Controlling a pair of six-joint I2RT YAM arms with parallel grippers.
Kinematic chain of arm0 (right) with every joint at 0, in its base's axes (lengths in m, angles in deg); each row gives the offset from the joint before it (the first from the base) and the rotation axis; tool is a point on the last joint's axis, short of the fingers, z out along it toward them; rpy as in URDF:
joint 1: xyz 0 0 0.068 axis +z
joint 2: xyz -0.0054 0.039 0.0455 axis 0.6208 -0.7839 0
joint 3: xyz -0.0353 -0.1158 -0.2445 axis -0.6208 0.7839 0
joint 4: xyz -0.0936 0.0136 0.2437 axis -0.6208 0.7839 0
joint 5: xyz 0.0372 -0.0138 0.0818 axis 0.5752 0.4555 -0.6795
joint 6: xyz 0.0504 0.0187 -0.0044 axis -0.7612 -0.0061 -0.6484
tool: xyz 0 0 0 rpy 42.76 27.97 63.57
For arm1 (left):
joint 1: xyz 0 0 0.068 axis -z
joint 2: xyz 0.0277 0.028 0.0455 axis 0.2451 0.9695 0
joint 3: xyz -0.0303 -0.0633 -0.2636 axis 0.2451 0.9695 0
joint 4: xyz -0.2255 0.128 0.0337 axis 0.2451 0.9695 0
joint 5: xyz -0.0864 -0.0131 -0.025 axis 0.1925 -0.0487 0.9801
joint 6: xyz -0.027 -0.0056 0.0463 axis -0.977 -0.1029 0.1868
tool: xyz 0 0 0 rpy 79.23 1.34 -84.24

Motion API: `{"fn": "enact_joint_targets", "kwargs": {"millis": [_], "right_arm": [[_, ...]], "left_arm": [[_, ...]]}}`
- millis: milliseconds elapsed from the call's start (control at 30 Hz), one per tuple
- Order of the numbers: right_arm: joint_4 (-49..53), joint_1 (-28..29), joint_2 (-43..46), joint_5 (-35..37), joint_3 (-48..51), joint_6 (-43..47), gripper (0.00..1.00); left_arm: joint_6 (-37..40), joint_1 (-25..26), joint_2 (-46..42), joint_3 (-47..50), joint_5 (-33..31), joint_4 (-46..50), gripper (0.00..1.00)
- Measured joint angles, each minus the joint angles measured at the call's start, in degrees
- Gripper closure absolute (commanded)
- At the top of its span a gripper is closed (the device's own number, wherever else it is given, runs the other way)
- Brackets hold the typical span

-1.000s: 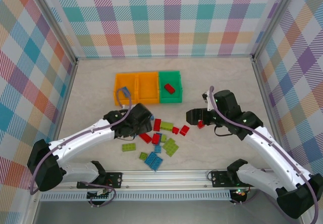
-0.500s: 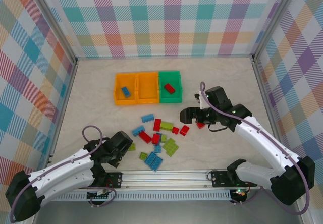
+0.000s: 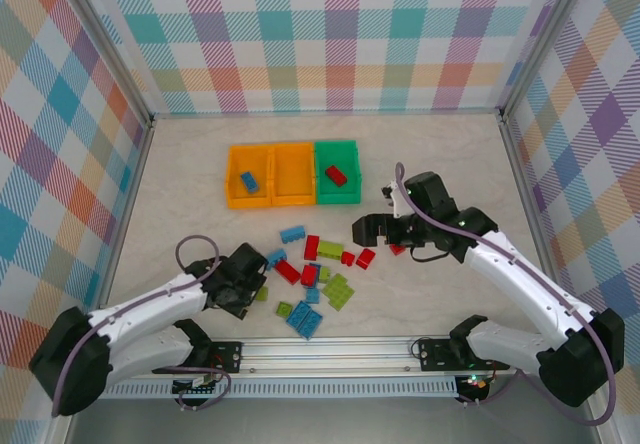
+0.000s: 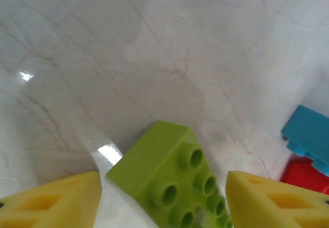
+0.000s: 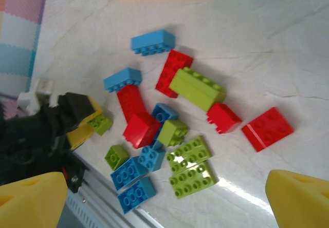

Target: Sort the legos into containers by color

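Left tool [image 4: 164,201] stands apart, straddling a lime green lego [image 4: 172,174] lying studs-up on the bench [image 4: 154,48]. The lego's long axis runs down-right, with the far end cut off. Right tool [image 5: 164,192] gapes wide above scattered legos [image 5: 169,120].

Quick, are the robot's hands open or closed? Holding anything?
Left gripper: open, fingers either side of a lime green brick, not clamped.
Right gripper: wide open, holding nothing.

A pale, marble-veined tabletop [image 3: 200,144] lies enclosed by three pastel plaid panels: a back wall [image 3: 330,34], a left wall [image 3: 60,134] and a right wall [image 3: 590,114]. A silver left post [image 3: 98,39] and a silver right post [image 3: 545,39] line the rear corners. A slotted aluminium rail [image 3: 330,349] spans the near edge.
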Motion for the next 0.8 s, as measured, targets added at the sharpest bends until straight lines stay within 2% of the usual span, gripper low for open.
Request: {"fn": "enact_joint_targets", "kwargs": {"millis": [133,300,400,533,800], "right_arm": [[-0.42,5.03,-0.61,-3.45,0.0,0.55,0.01],[0.61,11.89,-4.04,-4.35,0.0,2.01,0.0],[1.03,13.27,-4.9,-4.0,0.0,2.19,0.0],[0.85,13.27,-4.96,-1.99,0.0,2.08,0.0],[0.61,13.27,-3.8,4.57,0.0,1.75,0.0]], "left_arm": [[3.34,-0.68,5.35,-2.56,1.7,3.04,0.62],[6.51,-1.29,7.82,-4.09,2.47,4.46,0.74],[9.49,-1.4,8.9,-5.55,2.47,5.53,0.79],[14.91,-1.99,9.88,-9.77,0.59,4.92,0.81],[30.77,-6.54,9.73,-28.7,-7.23,1.95,0.81]]}}
